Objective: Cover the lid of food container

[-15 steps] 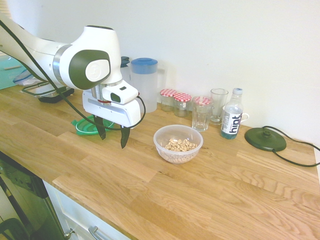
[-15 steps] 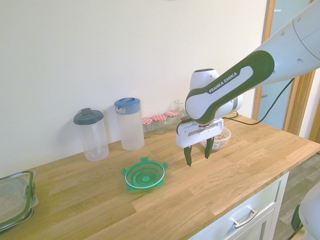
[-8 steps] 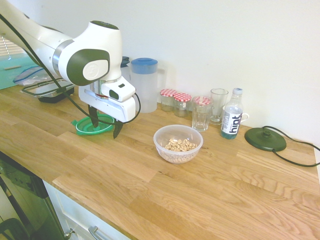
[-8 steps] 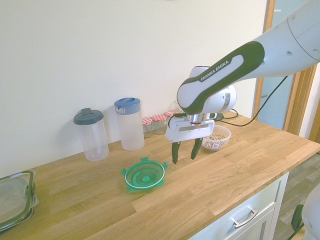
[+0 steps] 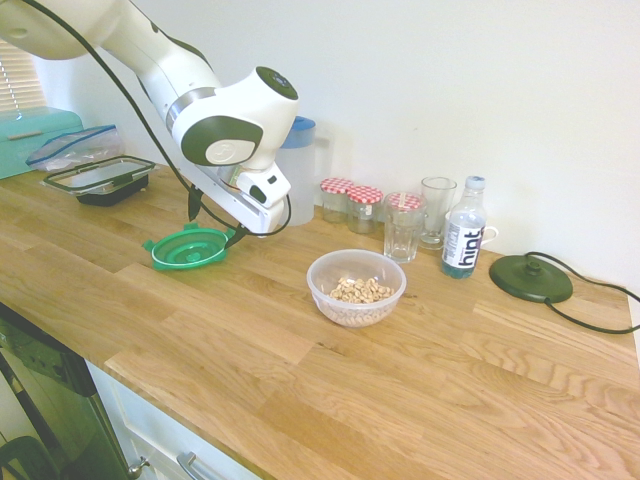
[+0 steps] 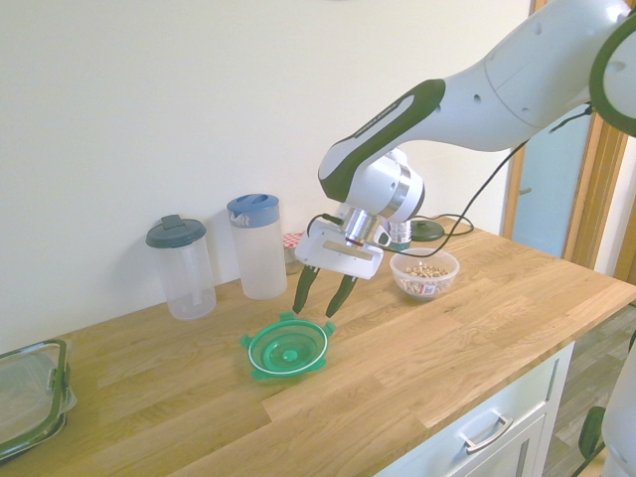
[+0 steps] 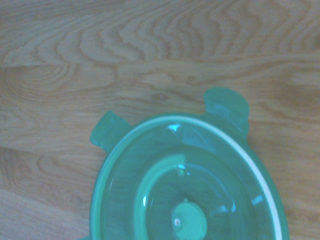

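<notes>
Seen from the first exterior view, a white drawer front (image 5: 165, 440) comes nearest, under the edge of the wooden counter (image 5: 330, 400). Further in, the bowl (image 5: 345, 318) stands upright and uncovered, with pale nuts (image 5: 360, 290) inside.

Behind the bowl and off to its left in that view lies the lid (image 5: 188, 250), green, flat on the counter and well apart from the bowl. The end effector (image 6: 314, 313) hangs tilted near the lid's edge, its two fingers apart; whether a tip touches the lid, I cannot tell. The wrist view shows the lid's ring, round centre and two of its tabs from close by.

Deeper on the right, a labelled bottle (image 5: 462, 240) stands beside a dark round base (image 5: 530, 278) with a cable. A ribbed glass (image 5: 402, 240) stands near the bottle, and a plain glass (image 5: 437, 210) stands behind, between the two. Left of these are two jars (image 5: 350, 208) with red-checked caps, then the blue-lidded pitcher (image 6: 260, 258). The second exterior view shows a grey-lidded pitcher (image 6: 189, 283) beside it.

Farther off on the left are a black tub (image 5: 110, 190), a clear bag (image 5: 75, 150) and a teal box (image 5: 40, 140)
</notes>
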Controlling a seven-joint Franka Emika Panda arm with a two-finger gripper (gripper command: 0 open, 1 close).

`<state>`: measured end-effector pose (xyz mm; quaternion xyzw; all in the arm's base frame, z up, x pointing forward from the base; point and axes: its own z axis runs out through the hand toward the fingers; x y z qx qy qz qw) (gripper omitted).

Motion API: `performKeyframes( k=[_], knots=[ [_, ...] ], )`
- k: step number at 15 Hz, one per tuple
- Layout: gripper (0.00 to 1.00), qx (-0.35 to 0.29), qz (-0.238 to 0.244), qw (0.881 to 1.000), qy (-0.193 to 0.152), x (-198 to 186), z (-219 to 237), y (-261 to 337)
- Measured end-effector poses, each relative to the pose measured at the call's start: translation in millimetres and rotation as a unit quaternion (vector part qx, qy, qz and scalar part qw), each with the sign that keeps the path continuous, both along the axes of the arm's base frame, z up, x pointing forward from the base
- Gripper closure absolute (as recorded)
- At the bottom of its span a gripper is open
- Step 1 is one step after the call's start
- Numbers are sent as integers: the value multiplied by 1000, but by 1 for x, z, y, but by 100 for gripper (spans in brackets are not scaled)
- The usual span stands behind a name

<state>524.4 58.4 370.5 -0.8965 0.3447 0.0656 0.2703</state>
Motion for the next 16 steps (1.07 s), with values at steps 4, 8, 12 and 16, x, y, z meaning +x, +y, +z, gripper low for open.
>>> performKeyframes(
  k=[4, 8, 12, 16],
  knots=[
    [0, 33, -1, 999, 0, 22, -20, -11],
    [0, 65, 6, 998, 20, 28, -57, -1],
    [0, 107, -6, 993, 39, 25, -64, 5],
    [100, 135, -12, 989, 66, 21, -70, 1]
  ],
)
